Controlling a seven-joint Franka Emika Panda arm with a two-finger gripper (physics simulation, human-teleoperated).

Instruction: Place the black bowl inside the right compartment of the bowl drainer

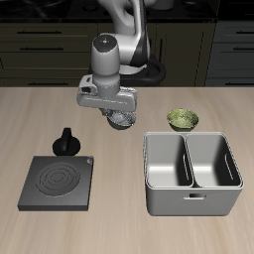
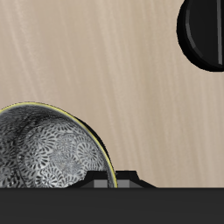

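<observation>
Pincer (image 1: pixel 118 114) closed on black bowl's (image 2: pixel 48 149) rim — still on table (image 1: pixel 40 119).

Pincer (image 1: pixel 118 117) holds black bowl (image 1: pixel 120 120) on counter (image 1: pixel 40 119), behind bowl drainer (image 1: pixel 192 174); yellow-green bowl (image 1: pixel 183 120) just behind drainer, stove plate (image 1: pixel 58 183) & black knob (image 1: pixel 66 142) well beside it.

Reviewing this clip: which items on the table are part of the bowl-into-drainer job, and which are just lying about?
Part of the job:
- black bowl, under the gripper, still on the table
- bowl drainer, both wells empty

Just lying about:
- yellow-green bowl, behind the drainer
- black stove plate, near the table's front edge
- black knobbed object, behind the stove plate
</observation>
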